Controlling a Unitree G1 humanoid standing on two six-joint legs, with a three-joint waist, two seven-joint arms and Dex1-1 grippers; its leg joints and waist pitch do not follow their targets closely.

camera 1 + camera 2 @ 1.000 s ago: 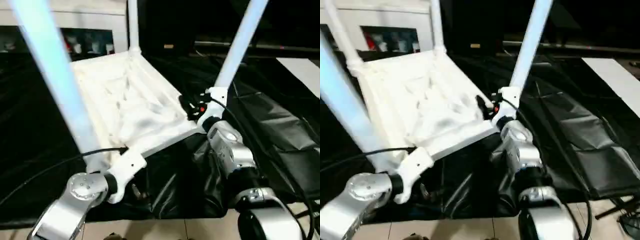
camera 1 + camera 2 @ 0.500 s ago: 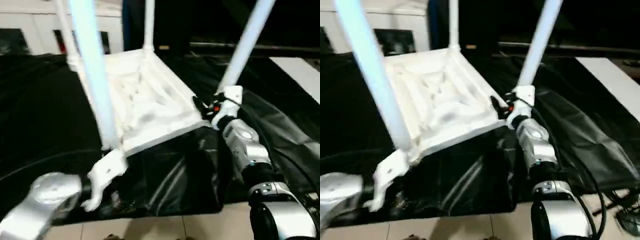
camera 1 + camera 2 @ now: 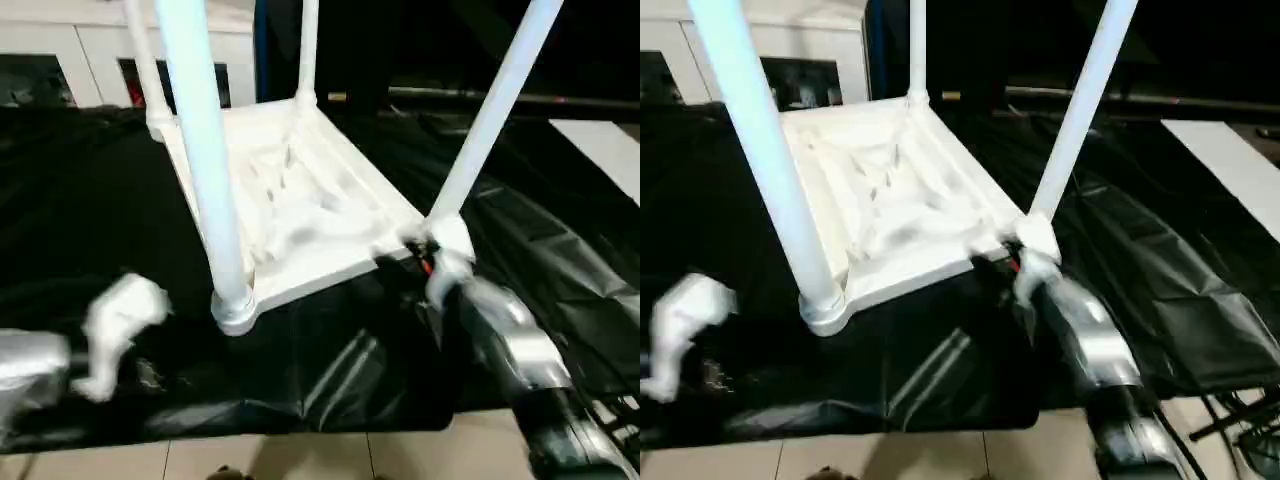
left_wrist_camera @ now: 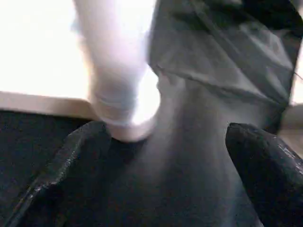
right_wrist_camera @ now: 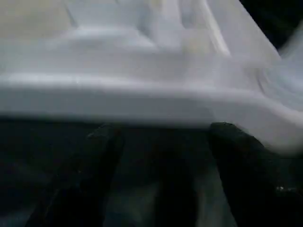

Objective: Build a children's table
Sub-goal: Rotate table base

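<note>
The tabletop [image 3: 290,205] is laid upside down on the work table [image 3: 80,220], at its centre. Four legs [image 3: 205,170] are stood up from its corners. The left gripper [image 4: 165,156] is placed at eight o'clock, apart from it; the right gripper [image 5: 161,156] at four o'clock, just beside its edge.

Head views dim overall; black cloth [image 3: 90,220] soaks up light, with pale sheen streaks on its folds below the tabletop [image 3: 300,215]. Tabletop and legs [image 3: 205,160] overexposed, rib detail washed out. Left gripper [image 3: 115,325] smeared by motion blur just beside the near leg; right gripper [image 3: 440,262] and forearm also streaked, against the tabletop's near corner. Left wrist view: leg end [image 4: 120,80] blown to white glare ahead of soft, out-of-focus fingers [image 4: 75,156]. Right wrist view: tabletop edge [image 5: 142,97] blurred, fingers [image 5: 241,165] dark and indistinct beneath it.
</note>
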